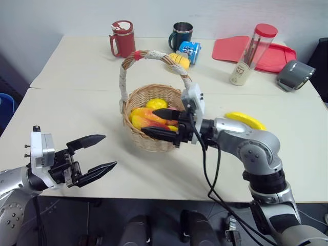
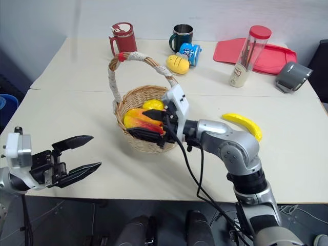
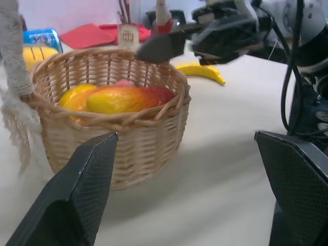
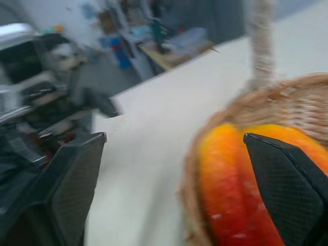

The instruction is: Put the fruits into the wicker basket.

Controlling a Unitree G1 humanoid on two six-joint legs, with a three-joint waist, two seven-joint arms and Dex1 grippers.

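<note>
Over the wicker basket hangs my right pincer, level and pointing across to my left, its two black fingers spread apart and gripping nothing. One finger sits above the fruit, the other low by the basket's near rim. Two mangoes lie inside, red-blushed, side by side, with something small and yellow tucked behind them. The right wrist view looks obliquely across their orange skins, so I judge that drop as done.

My left pincer hovers out to the left of the basket, well apart from it, jaws wide and empty, aimed toward the wicker wall.

One piece remains: the banana lies on the table behind my right forearm, near it and outside the basket.

Now the hazards. My lower right finger is close to the woven rim; if I pull back without lifting, I could hook the rim and drag or tip the basket, and the mangoes, glossy and rounded, would likely roll out. The tall cloth-wrapped handle arches just behind my wrist, so a careless rise could snag it. Swinging right toward the banana, my elbow could sweep it along the table before I get fingers on it. It is curved and slick, so a grip off its middle may let it pivot or slip.
</note>
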